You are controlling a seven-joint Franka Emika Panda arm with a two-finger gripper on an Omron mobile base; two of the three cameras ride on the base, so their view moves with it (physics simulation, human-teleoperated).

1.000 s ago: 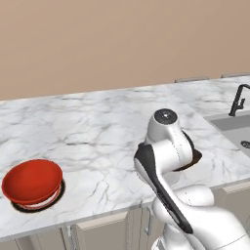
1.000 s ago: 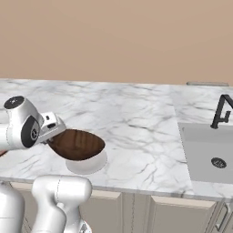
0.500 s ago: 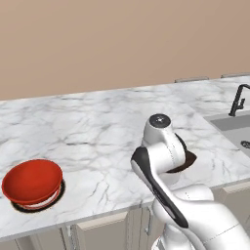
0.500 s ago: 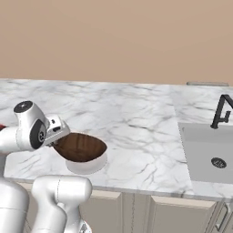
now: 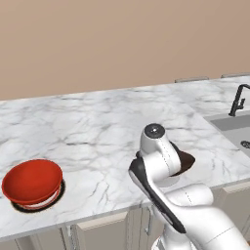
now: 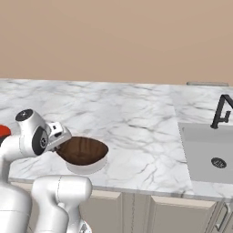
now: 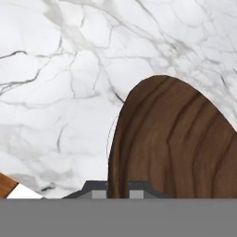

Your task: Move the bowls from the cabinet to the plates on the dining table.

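The jaws (image 7: 117, 186) pinch the near rim of the brown bowl (image 6: 83, 151), which sits low over the marble desk (image 6: 136, 123), well apart from the red bowl (image 5: 32, 181). It looks rigid, light and smooth (wood-like); the thin rim is the natural hold.

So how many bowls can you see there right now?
2. A red bowl sits on a dark plate at the marble table's near left; a brown wooden bowl is in the hand, further right.
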